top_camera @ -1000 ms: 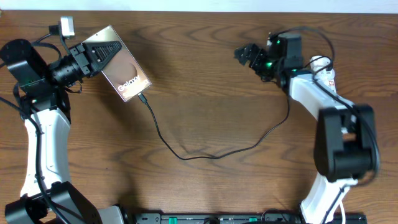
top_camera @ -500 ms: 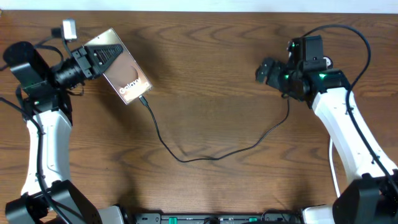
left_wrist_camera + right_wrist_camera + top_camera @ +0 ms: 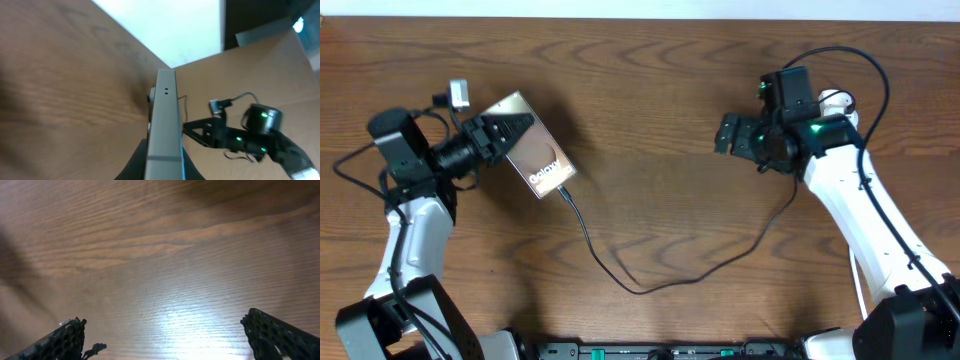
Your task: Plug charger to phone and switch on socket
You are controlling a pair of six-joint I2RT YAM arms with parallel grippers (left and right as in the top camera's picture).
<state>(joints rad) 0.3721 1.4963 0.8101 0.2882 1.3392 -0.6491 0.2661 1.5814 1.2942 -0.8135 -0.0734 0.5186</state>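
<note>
My left gripper (image 3: 510, 133) is shut on the phone (image 3: 540, 165), a glossy brown slab with "Galaxy" lettering, and holds it by its far end. In the left wrist view the phone (image 3: 165, 120) shows edge-on between the jaws. The charger cable (image 3: 640, 289) runs from its plug tip (image 3: 563, 190) at the phone's near end, loops across the table and goes under my right arm. My right gripper (image 3: 728, 134) is open and empty over bare wood (image 3: 170, 340). Only a small white piece of the socket (image 3: 833, 99) shows behind my right arm.
The wooden table (image 3: 650, 90) fills the view. My right arm (image 3: 250, 135) shows beyond the phone in the left wrist view. A black rail (image 3: 670, 350) lies along the front edge.
My left gripper has carried the phone right and towards the front. The plug and cable have followed it. My right gripper has shifted towards the front, still open.
</note>
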